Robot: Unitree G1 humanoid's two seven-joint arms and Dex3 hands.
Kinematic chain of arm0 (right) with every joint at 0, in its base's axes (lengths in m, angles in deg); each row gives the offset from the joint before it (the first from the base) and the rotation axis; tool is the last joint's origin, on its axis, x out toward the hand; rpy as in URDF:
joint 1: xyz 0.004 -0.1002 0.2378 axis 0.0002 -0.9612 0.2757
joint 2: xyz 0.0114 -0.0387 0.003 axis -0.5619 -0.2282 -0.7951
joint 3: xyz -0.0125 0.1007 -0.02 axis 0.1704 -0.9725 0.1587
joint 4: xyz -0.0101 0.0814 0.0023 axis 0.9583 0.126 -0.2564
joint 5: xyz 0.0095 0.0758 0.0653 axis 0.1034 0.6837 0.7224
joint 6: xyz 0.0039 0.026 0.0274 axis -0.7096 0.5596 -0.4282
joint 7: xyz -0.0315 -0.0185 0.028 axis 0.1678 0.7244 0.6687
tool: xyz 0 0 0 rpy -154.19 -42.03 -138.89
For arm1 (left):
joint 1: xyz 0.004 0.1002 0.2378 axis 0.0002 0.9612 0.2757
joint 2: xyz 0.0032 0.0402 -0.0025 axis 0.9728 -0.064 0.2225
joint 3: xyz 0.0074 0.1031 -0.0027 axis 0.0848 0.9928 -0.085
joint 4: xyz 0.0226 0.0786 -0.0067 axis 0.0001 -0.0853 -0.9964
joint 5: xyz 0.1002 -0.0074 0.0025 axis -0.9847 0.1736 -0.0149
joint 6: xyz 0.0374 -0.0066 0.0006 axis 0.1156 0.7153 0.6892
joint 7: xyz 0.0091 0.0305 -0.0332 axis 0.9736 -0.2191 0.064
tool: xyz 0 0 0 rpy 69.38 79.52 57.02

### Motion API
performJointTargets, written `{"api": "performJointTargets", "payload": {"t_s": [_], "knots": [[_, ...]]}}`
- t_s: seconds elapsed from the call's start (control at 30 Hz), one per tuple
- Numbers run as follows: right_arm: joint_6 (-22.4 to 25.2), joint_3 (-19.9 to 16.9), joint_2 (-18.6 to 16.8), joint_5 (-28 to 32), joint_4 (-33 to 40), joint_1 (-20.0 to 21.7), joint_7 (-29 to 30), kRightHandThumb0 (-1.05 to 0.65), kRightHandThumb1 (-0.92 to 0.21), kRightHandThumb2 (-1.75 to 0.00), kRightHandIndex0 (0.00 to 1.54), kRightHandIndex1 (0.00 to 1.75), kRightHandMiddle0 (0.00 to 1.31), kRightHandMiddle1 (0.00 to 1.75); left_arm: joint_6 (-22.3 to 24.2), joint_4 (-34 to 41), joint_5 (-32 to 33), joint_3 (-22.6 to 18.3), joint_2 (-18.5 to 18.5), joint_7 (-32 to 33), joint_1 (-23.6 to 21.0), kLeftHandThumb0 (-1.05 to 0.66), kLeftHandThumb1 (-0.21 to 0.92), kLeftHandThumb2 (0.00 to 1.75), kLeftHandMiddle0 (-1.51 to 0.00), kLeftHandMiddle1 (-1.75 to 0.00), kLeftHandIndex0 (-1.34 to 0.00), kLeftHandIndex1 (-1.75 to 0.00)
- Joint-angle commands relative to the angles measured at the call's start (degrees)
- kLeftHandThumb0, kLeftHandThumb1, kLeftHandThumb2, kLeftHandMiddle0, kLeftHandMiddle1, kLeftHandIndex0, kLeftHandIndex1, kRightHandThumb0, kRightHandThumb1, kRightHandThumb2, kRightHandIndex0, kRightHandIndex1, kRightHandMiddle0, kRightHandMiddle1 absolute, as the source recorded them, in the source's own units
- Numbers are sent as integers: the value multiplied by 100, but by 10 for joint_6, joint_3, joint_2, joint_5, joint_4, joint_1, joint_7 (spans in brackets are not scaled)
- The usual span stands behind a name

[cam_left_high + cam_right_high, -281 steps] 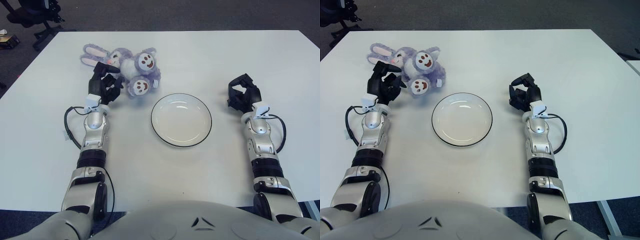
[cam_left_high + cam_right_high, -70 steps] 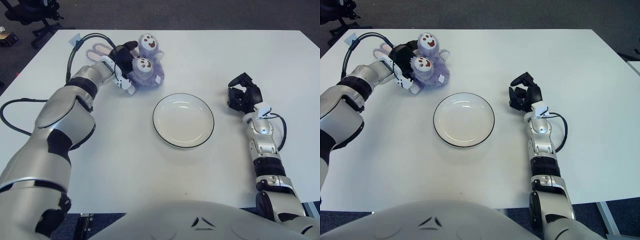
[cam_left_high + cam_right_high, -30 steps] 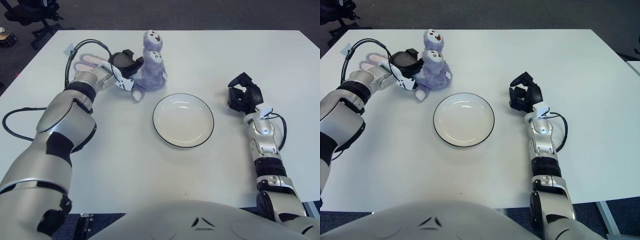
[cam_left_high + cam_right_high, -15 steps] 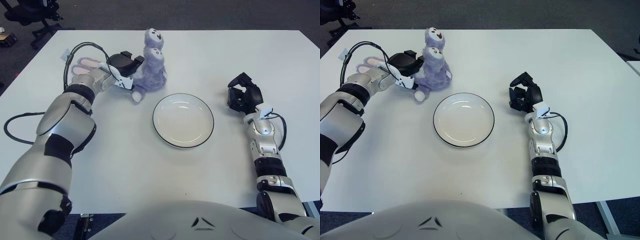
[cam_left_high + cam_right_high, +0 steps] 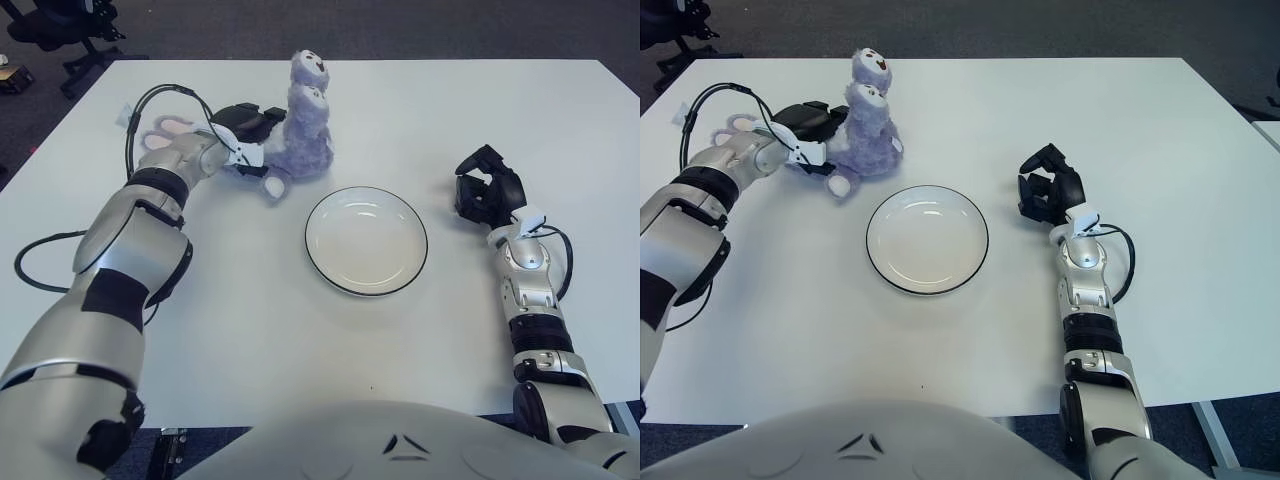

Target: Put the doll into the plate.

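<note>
The doll (image 5: 302, 128) is a purple plush rabbit with white feet, lying on the table at the far left, its feet pointing up. My left hand (image 5: 243, 130) reaches in from the left and is shut on the doll's left side; the pink-lined ears (image 5: 160, 133) stick out behind my wrist. The plate (image 5: 366, 240), white with a dark rim, lies empty in the middle of the table, just right of and nearer than the doll. My right hand (image 5: 484, 190) rests on the table to the right of the plate, fingers curled and holding nothing.
The white table (image 5: 300, 330) fills the view. A black cable (image 5: 150, 105) loops over my left forearm. An office chair base (image 5: 60, 30) stands on the dark floor beyond the far left corner.
My left hand has rolled the lying doll and turned it a little further; it now lies slightly farther back. The plate and my right hand have not moved.
</note>
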Motion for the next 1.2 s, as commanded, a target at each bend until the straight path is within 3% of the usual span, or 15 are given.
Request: {"api": "performJointTargets", "payload": {"t_s": [0.0,0.63,0.87,1.17], "knots": [[0,-1,-4,9,-14,-9,-1,-39,-63,-91,94,175,38,175,-14,3,-1,-4,4,-16,10,14,40,108,-82,-175,-66,-175],[3,1,-6,9,-16,-7,-3,-38,-65,-88,93,175,36,175,-49,27,3,-28,29,3,-19,15,38,111,-82,-175,-66,-175],[7,1,-5,12,-14,-7,-6,-38,-66,-87,92,175,36,175,-143,43,-9,-39,45,100,-20,16,38,112,-81,-175,-65,-175],[10,1,-5,12,-13,-7,-9,-38,-68,-85,92,175,35,175,-204,54,-17,-39,47,123,-43,16,35,115,-82,-175,-65,-175]]}}
